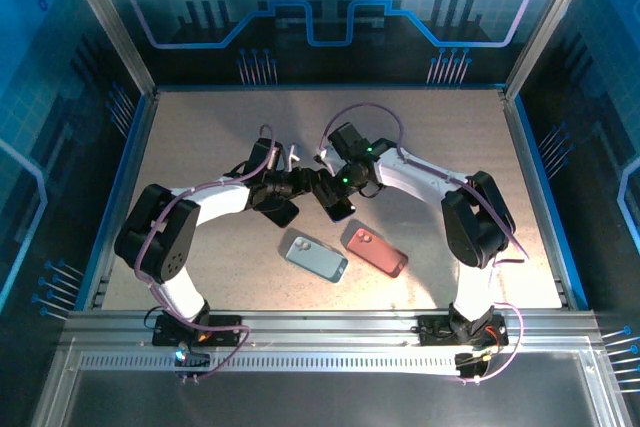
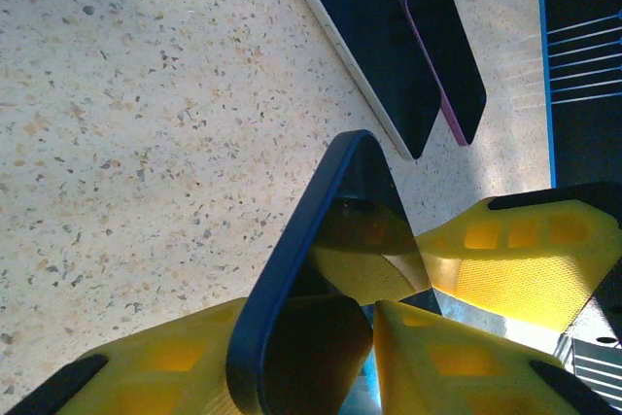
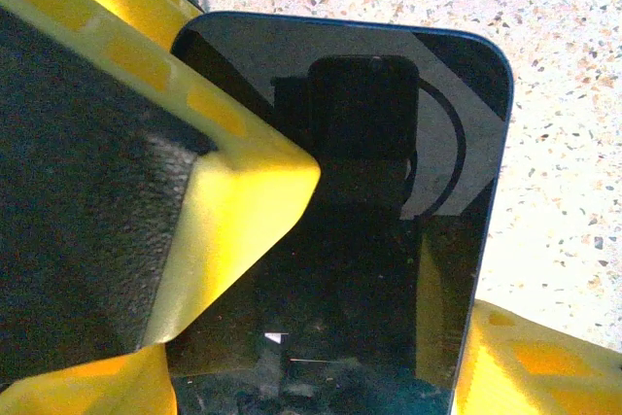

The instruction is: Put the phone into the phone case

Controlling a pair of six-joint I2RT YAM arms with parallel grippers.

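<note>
The phone [image 3: 389, 240], dark, glossy and blue-rimmed, is up off the table [image 1: 200, 147], clamped in the right gripper [image 1: 336, 190] at mid-table. Just left of it, the left gripper [image 2: 321, 357] has its fingers on either side of a blue-rimmed slab [image 2: 321, 240]; whether they bite on it I cannot tell. By my judgement the fitting is not finished, with both arms busy at the joining. Nearer lie a light blue piece [image 1: 315, 257] and a red piece [image 1: 377, 251], just apart. Hard to make out: whether the slab is the case or the same phone, and whether the lying pieces are cases or phones
</note>
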